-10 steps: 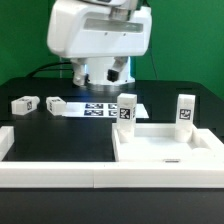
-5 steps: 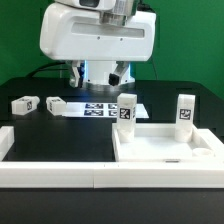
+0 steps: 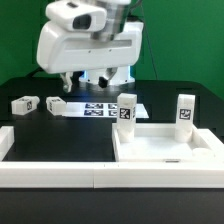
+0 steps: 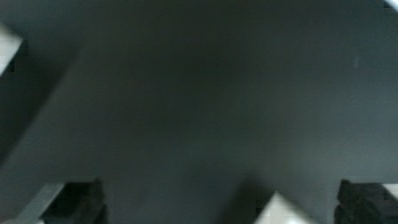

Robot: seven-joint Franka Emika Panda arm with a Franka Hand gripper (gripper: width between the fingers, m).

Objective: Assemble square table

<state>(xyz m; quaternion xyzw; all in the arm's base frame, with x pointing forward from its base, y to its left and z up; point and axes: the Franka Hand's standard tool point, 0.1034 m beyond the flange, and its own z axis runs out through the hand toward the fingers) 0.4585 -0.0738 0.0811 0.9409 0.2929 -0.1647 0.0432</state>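
On the square table (image 3: 165, 172), two leg blocks (image 3: 127, 110) stand (long axes vertical).

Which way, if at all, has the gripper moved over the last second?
Yes. The gripper has swung toward the exterior view's left, judged against the marker board, which lies where it did.

The wrist view shows a dark, blurred surface (image 4: 196, 90) and parts of white objects, with the fingers (image 4: 75, 200) of the claw (image 4: 219, 205) cut by the edge; in the exterior view a leg (image 3: 126, 110) hides the corner of the marker board (image 3: 98, 108).
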